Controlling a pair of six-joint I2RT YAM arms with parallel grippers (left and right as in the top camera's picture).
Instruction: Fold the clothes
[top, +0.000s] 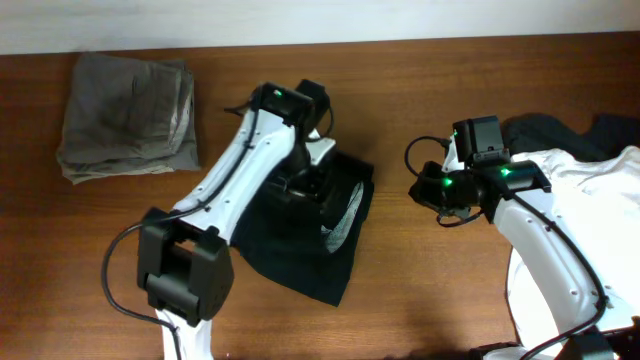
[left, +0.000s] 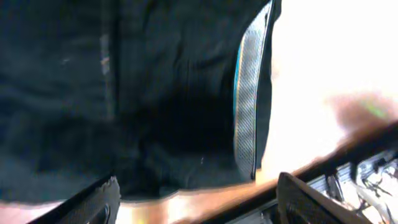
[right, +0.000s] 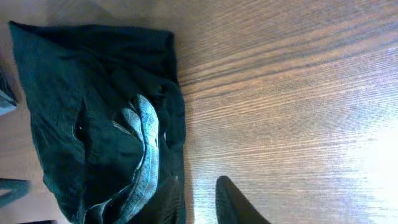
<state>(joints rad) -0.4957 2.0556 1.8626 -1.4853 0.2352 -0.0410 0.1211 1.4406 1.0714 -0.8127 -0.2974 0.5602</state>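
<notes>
- Wood table (top: 430, 300): black shorts (top: 300, 262) lie bunched mid-table, grey waistband showing.
- left gripper (left: 202, 200) over them, jaws wide, empty.
- right gripper (right: 198, 202) beside the shorts' edge, jaws slightly parted, empty.

Overhead, we can't see the middle of the black shorts (top: 305, 265), the left arm (top: 240, 165) sits right over it. Left wrist view's right side is pure blur for us, and the white garment (top: 595, 175) runs off the frame edge.
</notes>
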